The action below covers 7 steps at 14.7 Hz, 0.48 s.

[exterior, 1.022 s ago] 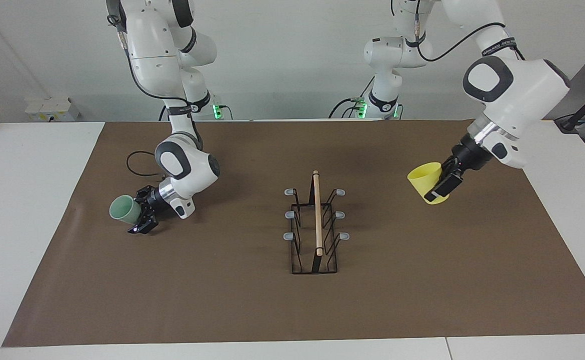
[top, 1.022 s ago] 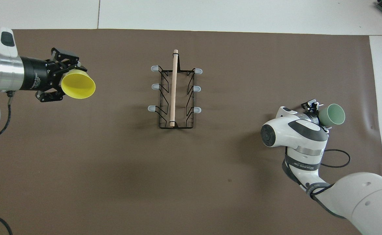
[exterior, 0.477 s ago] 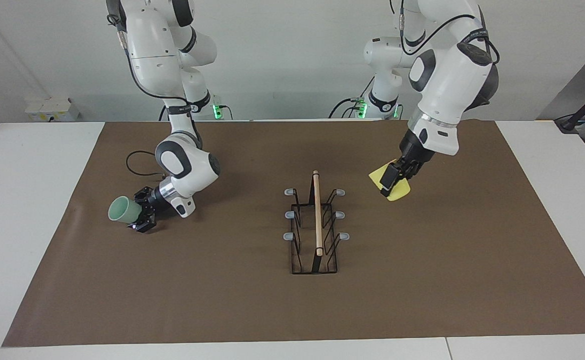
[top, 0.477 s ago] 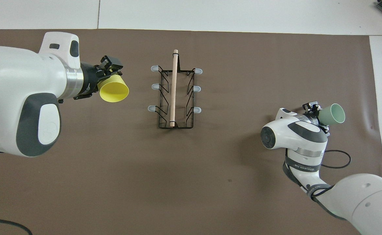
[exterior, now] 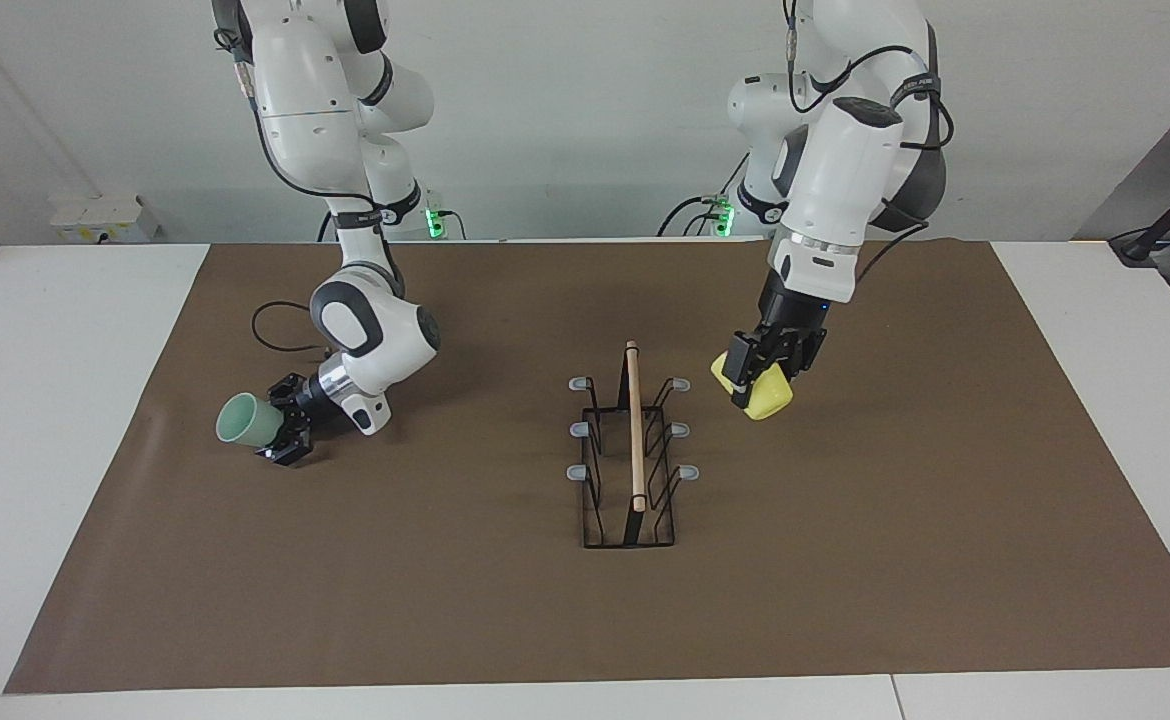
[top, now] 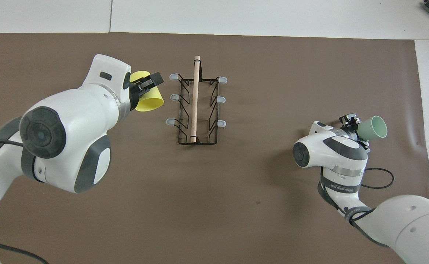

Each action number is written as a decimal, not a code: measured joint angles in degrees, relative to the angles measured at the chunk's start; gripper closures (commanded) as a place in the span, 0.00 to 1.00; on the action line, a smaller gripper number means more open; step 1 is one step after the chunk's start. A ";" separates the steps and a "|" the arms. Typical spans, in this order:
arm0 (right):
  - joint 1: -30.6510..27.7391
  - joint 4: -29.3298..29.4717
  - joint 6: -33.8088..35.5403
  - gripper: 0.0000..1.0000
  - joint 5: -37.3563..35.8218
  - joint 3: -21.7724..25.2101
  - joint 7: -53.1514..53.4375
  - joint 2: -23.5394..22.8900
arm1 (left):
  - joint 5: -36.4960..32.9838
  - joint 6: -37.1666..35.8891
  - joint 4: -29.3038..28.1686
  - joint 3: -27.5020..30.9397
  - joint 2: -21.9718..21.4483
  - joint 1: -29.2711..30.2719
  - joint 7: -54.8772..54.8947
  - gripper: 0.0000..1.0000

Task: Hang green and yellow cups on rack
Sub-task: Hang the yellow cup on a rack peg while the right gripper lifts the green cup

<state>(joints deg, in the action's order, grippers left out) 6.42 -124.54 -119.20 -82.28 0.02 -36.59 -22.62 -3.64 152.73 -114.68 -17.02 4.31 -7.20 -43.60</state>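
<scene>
Both cups gripped; rack bare at the middle of the mat.

Left tool [exterior: 777, 368] clamps the yellow cup [exterior: 765, 398] in the air just beside the rack [exterior: 633, 450], toward the left arm's end of the bench [exterior: 65, 420]. Right tool [exterior: 285, 425] clamps the green cup [exterior: 243, 420] low over the mat [exterior: 845, 560], well apart from the rack, toward the right arm's end.
</scene>
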 measured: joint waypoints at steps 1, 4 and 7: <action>0.00 0.05 -0.10 1.00 0.00 -0.03 0.00 0.00 | -1.51 2.71 -1.51 -0.44 -0.24 -0.01 0.00 1.00; 0.00 0.32 -0.58 1.00 0.17 -0.04 -0.03 0.04 | -4.52 12.10 -5.53 -0.94 -1.04 -0.02 0.00 1.00; -0.37 1.79 -2.82 1.00 5.81 -0.01 -3.64 0.59 | -6.20 20.79 -9.46 -0.95 -1.31 -0.02 0.02 1.00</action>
<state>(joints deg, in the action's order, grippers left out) 6.05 -122.74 -122.02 -76.47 0.01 -40.23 -22.04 -9.84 173.53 -124.15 -17.98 3.01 -7.21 -43.58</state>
